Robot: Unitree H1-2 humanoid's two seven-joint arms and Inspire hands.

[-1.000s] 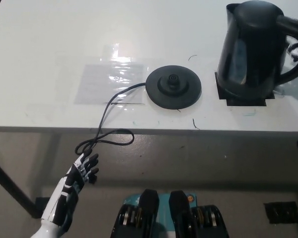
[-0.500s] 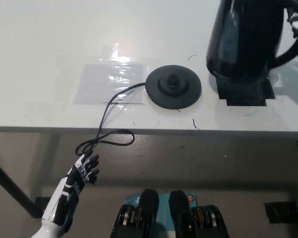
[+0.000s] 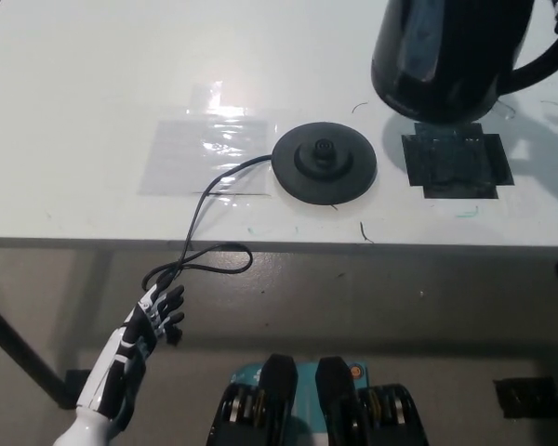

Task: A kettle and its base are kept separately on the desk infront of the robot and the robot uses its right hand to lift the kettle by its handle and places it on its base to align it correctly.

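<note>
The black kettle (image 3: 451, 58) hangs in the air at the top right of the head view, clear of the white table (image 3: 93, 111). Its body is cut off by the upper edge of the picture and its curved handle (image 3: 547, 63) runs out toward the right edge. Only a small part of the right hand is in view, at the top right edge by the handle, so its grip cannot be seen.

Just below the kettle, on the table, lies a dark square patch of tape (image 3: 457, 163) with nothing on it. Left of that patch, apart from it, sits the round black base (image 3: 325, 164), flat on the table, with its raised centre connector (image 3: 325, 149) facing up. The kettle is up and to the right of the base, not over it and not touching it.

A black cord (image 3: 200, 209) leaves the left side of the base, crosses a clear taped sheet (image 3: 206, 153), passes over the front edge of the table and loops below it.

The white left hand (image 3: 153, 321) rests low at the lower left, below the table's front edge and just under the cord's loop, well away from the base and the kettle. It holds nothing, and its dark fingers (image 3: 170, 311) are loosely spread.
</note>
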